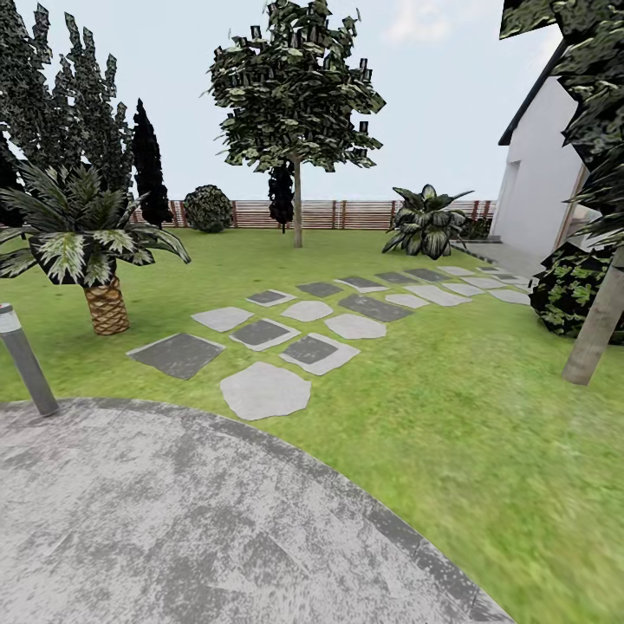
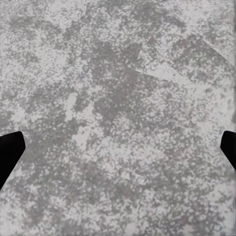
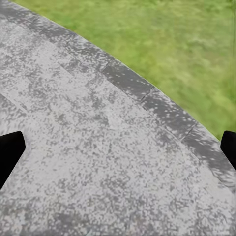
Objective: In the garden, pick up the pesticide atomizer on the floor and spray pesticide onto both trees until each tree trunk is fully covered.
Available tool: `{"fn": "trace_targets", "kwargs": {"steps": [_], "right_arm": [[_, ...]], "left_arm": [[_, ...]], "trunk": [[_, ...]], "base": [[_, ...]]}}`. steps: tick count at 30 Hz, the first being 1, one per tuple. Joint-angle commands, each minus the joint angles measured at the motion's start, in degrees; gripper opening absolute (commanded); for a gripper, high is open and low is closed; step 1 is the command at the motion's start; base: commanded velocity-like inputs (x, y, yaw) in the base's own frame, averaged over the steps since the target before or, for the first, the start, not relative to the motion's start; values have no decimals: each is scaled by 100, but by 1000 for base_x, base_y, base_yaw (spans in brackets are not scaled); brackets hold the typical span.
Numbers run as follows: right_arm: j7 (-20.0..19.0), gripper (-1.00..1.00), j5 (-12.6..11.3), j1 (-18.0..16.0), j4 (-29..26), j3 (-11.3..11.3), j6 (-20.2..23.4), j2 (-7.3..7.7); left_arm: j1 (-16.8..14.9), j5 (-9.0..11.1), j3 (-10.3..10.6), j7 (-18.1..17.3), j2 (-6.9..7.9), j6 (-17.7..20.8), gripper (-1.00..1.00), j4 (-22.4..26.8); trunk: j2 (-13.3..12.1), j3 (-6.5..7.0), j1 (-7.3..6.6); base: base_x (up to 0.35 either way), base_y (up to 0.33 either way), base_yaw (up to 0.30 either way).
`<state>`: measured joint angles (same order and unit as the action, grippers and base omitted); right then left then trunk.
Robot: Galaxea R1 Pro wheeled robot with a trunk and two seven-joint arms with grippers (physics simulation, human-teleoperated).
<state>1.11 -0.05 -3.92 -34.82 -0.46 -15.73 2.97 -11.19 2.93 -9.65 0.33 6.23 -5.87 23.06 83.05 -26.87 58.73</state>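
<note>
The garden lawn (image 1: 451,416) spreads ahead with grey stepping stones (image 1: 264,390). One tree stands far off near the fence, its thin bare trunk (image 1: 297,212) under a blocky green crown (image 1: 295,87). A second tree trunk (image 1: 596,325), pale and thick, leans at the right edge. The pesticide atomizer is out of view. My left gripper (image 2: 118,147) hangs open over mottled grey paving, its black fingertips (image 2: 9,152) at the frame's sides. My right gripper (image 3: 118,147) is open too, over the paving's curved border (image 3: 147,93) beside grass.
A short scaly palm (image 1: 106,303) and a grey bollard lamp (image 1: 24,355) stand at the left. A slatted wooden fence (image 1: 347,214) closes the back. A white house wall (image 1: 542,191) and a dark bush (image 1: 576,286) are at the right. Round grey paving (image 1: 173,520) lies underfoot.
</note>
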Motion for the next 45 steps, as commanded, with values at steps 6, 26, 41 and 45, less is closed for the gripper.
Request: {"fn": "trace_targets", "kwargs": {"steps": [6, 26, 41, 45], "right_arm": [[12, 100, 5, 0, 26, 2, -47, -1], [12, 100, 14, 3, 35, 13, -54, -9], [12, 100, 10, -3, 37, 11, -52, -15], [12, 100, 9, -2, 37, 11, -53, -16]], "left_arm": [[13, 24, 7, 2, 9, -25, 100, -4], [10, 29, -29, 2, 14, -28, 100, -4], [-6, 23, -25, 0, 18, -28, 100, -3], [-6, 23, -23, -1, 18, -28, 100, -3]], "trunk": [[3, -6, 0], [3, -6, 0], [123, -110, 65], [284, -184, 153]], "base": [[31, 11, 0], [284, 157, -20], [171, 37, -237], [1, 0, -21]]}}
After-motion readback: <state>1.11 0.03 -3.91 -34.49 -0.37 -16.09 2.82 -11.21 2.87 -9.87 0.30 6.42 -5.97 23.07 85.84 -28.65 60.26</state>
